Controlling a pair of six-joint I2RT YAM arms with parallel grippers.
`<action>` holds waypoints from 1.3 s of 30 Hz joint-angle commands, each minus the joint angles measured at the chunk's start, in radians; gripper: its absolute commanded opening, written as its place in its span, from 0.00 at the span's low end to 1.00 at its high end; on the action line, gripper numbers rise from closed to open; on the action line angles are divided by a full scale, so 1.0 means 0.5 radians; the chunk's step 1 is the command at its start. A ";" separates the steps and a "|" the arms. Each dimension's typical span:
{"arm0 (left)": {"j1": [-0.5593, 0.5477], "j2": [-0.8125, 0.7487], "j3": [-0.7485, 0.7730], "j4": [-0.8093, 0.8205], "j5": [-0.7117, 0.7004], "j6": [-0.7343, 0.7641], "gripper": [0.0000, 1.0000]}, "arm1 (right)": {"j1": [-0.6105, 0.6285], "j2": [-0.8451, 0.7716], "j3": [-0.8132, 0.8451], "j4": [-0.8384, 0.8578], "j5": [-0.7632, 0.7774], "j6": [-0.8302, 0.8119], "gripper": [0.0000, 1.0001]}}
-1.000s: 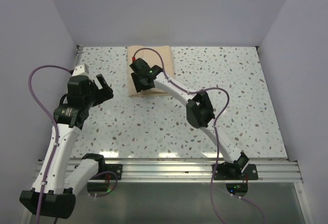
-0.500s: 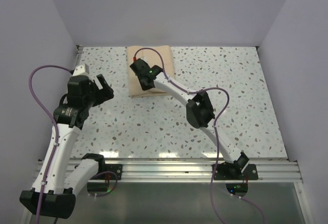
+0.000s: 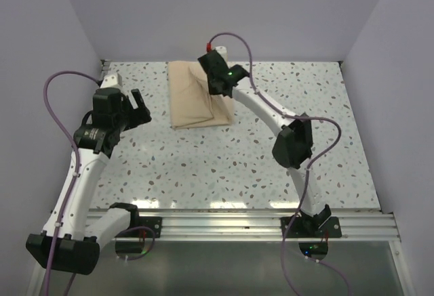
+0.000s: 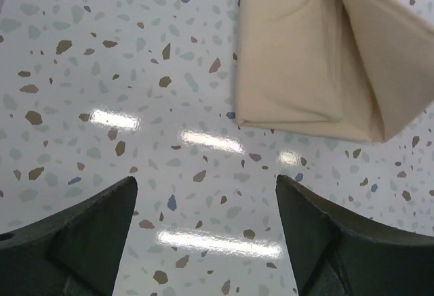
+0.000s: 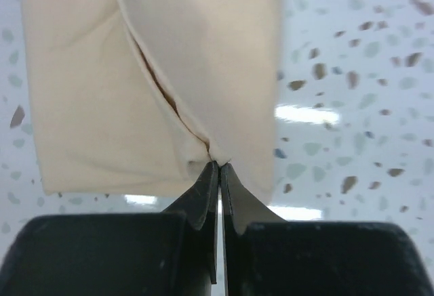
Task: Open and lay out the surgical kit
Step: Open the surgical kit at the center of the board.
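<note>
Right now, nearest me, the left gripper hangs over the white speckled table at about 9 o'clock. Its two dark fingers are spread wide, with nothing gripped or touched between them. Farther out, toward 12 o'clock, the right gripper has its jaws pressed fully together. They pinch a small peak of the tan folded cloth wrap right at the tips, and the fabric draws up from the bundle toward that pinch.

From the overhead camera I cannot see those fingertips, because the wrist body covers them. Only the right wrist view shows the pinch. A dark slit runs between two cloth layers at 11 o'clock from the tips, and I cannot make out anything inside it. Whatever the wrap encloses is covered by fabric. In the left wrist view the frame cuts off the wrap's top and right edges.

The wrap lies on the table near the far edge, around 12 o'clock. It sits well apart from the left fingers, at about 2 o'clock from them. From the right fingertips it fans out from 9 through 12 to 3 o'clock.
</note>
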 commanded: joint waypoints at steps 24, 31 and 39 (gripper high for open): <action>-1.028 1.857 1.078 0.199 -0.749 0.152 0.82 | -0.688 -0.978 -1.179 -0.256 0.553 0.327 0.98; -1.065 2.311 1.502 0.067 -0.903 0.177 0.80 | -0.695 -1.260 -1.369 -0.253 0.476 0.324 0.99; -1.065 2.545 1.640 0.011 -0.894 0.180 0.76 | -0.704 -1.374 -1.453 -0.278 0.540 0.290 0.98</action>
